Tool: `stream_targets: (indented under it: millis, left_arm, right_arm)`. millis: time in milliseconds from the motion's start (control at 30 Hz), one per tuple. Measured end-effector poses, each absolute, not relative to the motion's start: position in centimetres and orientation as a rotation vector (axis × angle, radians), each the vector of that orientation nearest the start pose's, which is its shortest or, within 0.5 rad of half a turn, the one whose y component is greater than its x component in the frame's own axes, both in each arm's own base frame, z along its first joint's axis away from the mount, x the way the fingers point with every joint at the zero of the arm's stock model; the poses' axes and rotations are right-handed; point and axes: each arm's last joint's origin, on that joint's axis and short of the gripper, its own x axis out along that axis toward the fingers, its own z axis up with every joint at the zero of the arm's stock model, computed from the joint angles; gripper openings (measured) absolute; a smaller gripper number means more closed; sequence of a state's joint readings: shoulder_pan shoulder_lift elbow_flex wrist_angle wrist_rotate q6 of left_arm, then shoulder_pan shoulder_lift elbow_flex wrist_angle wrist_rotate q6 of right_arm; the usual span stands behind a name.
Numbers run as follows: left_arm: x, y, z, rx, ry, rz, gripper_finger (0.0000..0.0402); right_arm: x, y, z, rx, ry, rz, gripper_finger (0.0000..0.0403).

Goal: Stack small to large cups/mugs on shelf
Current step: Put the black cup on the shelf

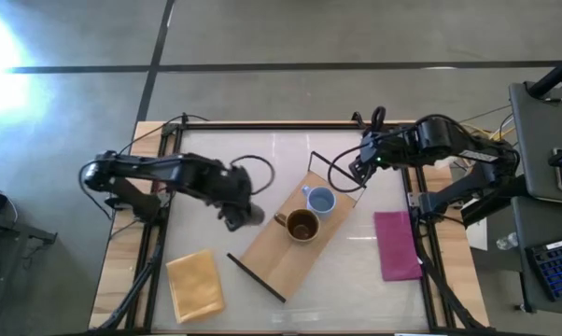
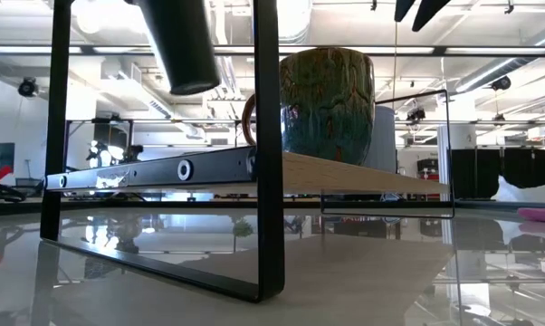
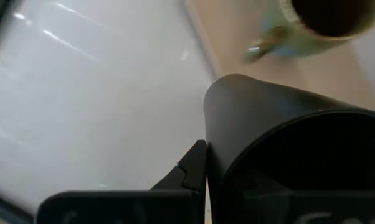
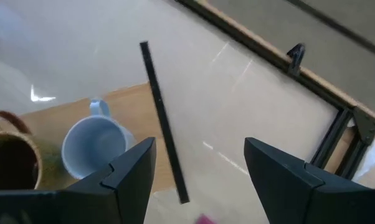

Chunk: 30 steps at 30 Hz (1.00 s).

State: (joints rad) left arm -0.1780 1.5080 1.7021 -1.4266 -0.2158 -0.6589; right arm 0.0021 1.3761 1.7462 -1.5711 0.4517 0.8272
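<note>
Shelf [image 1: 276,252] edge: left gripper [image 1: 246,216] just beside, gripping small black cup [image 1: 251,217].
Right gripper [image 1: 356,170]: part open, at far frame.

High: we look straight down on the table.
Low: we look level, close to the shelf [image 2: 345,172].
Shared: brown mug [image 1: 302,225].

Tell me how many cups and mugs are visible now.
3: the light blue mug and the brown mug stand on the shelf; the small black cup is held by the left gripper beside the shelf.
</note>
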Motion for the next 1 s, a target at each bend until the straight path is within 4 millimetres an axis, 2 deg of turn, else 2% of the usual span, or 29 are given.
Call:
stream_targets:
  millis: [133,333,667,1000]
  left_arm:
    - [29.0,-5.0,38.4,-0.38,1.176,0.337,0.0]
    - [31.7,-6.7,37.8,-0.404,1.22,0.305,0.0]
    - [34.6,-10.3,34.8,-0.475,1.246,0.288,0.0]
    - [36.4,-11.0,31.7,-0.47,1.308,0.35,0.0]
  right_arm:
    - [21.1,-1.1,41.8,0.465,0.947,-0.815,0.0238]
    - [21.1,-1.0,41.9,0.465,0.946,-0.812,0.0238]
    - [21.1,-0.8,41.9,0.434,0.958,-0.79,0.0238]
    - [21.1,-0.7,41.8,0.4,0.973,-0.767,0.0238]
